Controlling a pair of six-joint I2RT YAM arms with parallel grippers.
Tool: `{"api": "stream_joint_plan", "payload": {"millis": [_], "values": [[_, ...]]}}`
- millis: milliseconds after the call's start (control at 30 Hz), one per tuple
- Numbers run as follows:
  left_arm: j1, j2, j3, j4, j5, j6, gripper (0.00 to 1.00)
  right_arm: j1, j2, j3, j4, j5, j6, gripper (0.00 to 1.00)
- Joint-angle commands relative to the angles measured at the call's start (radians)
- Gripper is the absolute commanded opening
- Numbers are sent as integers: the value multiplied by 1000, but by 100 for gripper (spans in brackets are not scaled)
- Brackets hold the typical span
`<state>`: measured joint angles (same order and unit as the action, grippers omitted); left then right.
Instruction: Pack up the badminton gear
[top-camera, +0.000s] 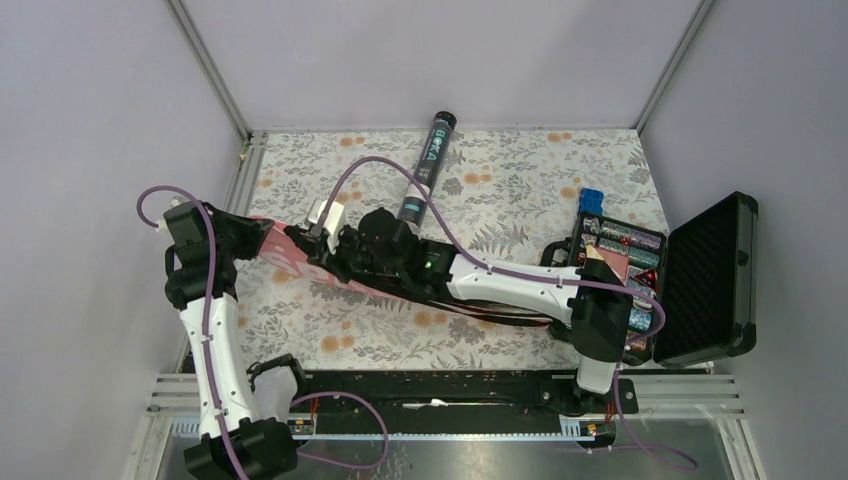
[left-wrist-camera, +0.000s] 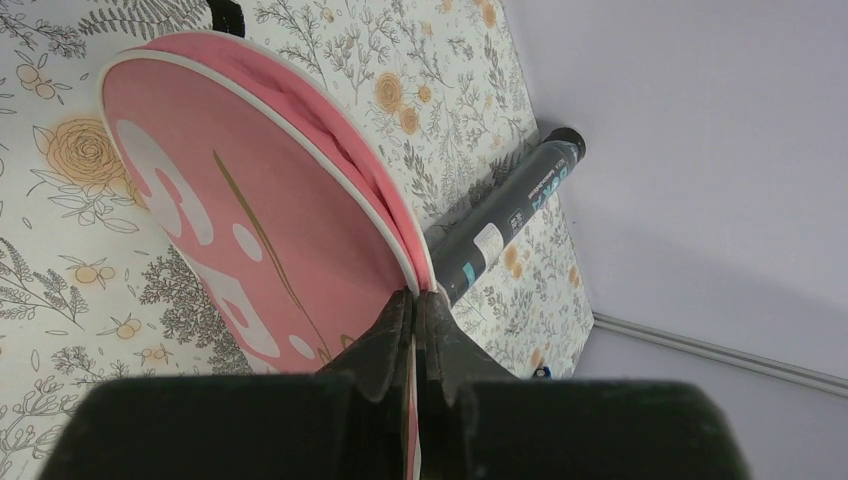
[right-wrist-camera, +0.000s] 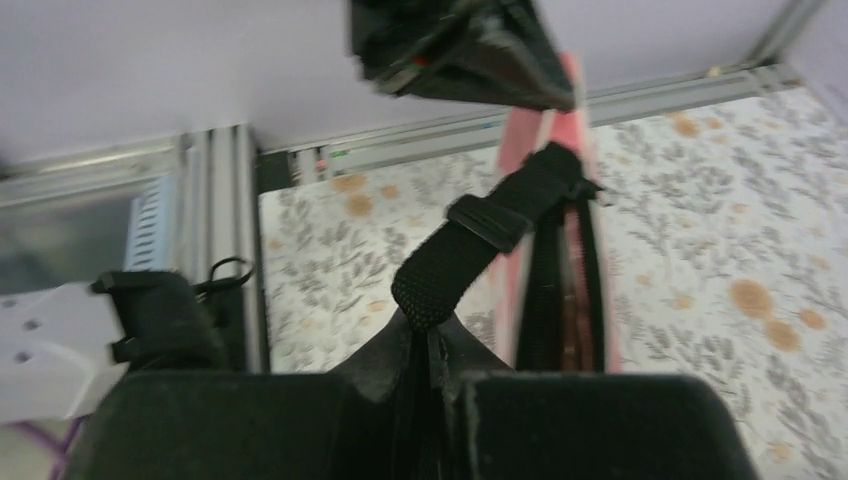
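Observation:
The long pink bag (top-camera: 290, 258) is held up slanted over the flowered mat, mostly under my right arm. My left gripper (top-camera: 260, 238) is shut on the bag's white-piped rim at its wide rounded end (left-wrist-camera: 270, 215), with the fingertips (left-wrist-camera: 415, 298) pinching the edge. My right gripper (top-camera: 335, 250) is shut on the bag's black webbing strap (right-wrist-camera: 470, 245), which loops up from the jaws to the bag's zipper side (right-wrist-camera: 560, 290). The black tube with teal print (top-camera: 428, 165) lies on the mat behind the bag, also seen past the bag's rim (left-wrist-camera: 510, 215). No gripper touches it.
An open black case of patterned rolls (top-camera: 700, 280) stands at the right edge, a small blue toy (top-camera: 592, 200) just behind it. Metal rails (top-camera: 450, 395) run along the near edge. Grey walls close in on the mat (top-camera: 520, 210) on three sides.

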<state>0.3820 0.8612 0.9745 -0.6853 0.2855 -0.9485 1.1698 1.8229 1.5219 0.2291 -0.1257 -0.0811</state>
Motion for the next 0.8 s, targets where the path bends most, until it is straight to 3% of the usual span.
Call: {"api": "stream_joint_plan", "payload": {"millis": [0,133,267,433,567,767], "values": [[-5,-36,8,30,83,-3,0,27,-47,-37,-52,-84,-1,6],[-5,-70,-24,63,96,-32,0,27,-9,-28,-149,-140,-41,18],[-5,-70,-11,62,97,-28,0,26,5,-3,-213,-86,-44,40],[-5,-72,-12,61,80,31,0,-35,-96,19,-255,-182,109,58],[-5,-86,-26,75,85,59,0,-110,-146,40,-238,-286,277,62],[-5,-100,-25,82,110,69,0,-163,-53,156,-242,-168,409,54]]}}
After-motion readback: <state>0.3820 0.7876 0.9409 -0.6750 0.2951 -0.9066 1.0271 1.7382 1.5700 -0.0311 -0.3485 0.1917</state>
